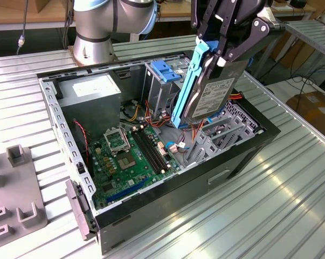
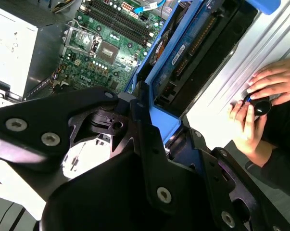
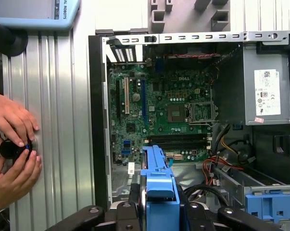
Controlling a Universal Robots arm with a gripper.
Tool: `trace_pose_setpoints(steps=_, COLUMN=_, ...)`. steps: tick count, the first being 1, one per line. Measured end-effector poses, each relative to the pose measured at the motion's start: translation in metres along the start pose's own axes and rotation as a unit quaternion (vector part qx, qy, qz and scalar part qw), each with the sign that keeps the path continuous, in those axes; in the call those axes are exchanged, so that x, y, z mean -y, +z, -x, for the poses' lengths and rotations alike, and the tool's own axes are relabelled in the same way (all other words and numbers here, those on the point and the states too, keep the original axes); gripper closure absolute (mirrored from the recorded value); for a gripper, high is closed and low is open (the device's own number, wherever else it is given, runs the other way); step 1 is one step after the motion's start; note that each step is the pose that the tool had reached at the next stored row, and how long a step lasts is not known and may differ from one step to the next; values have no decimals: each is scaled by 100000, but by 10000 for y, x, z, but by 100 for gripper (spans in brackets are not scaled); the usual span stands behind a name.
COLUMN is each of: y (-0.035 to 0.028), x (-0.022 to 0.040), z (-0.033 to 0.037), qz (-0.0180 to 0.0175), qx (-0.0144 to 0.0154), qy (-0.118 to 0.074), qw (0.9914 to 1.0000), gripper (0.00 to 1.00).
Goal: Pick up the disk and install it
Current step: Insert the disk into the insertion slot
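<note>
Our pincer (image 1: 222,54) is clamped on the disk (image 1: 216,91), held on edge over the bay (image 1: 221,132) at one end of the open case (image 1: 243,159); we should square its blue rails (image 1: 186,86) with that bay, clear of cables (image 1: 197,125).

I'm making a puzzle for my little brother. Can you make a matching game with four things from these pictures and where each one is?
1. disk
2. motherboard
3. power supply box
4. person's hands

A. on the table, outside the computer case
B. green, flat on the case floor
C. grey with a white label, in a corner of the case
D. held in the gripper, over the open case

Pairs: 1-D, 2-B, 3-C, 4-A
</note>
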State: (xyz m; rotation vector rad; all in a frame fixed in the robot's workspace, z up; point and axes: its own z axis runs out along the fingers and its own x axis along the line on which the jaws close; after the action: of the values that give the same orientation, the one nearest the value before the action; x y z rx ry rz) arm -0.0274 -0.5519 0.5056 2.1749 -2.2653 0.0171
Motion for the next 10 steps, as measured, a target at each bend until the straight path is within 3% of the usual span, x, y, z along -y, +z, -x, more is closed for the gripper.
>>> trace_pose_setpoints(steps=5, y=0, x=5, z=-8, qz=-2, qx=2, qy=-2, qw=100000, gripper=63)
trace_pose_setpoints(steps=10, y=2, x=14, z=-63, qz=0, qx=-2, qy=2, qw=100000, gripper=63)
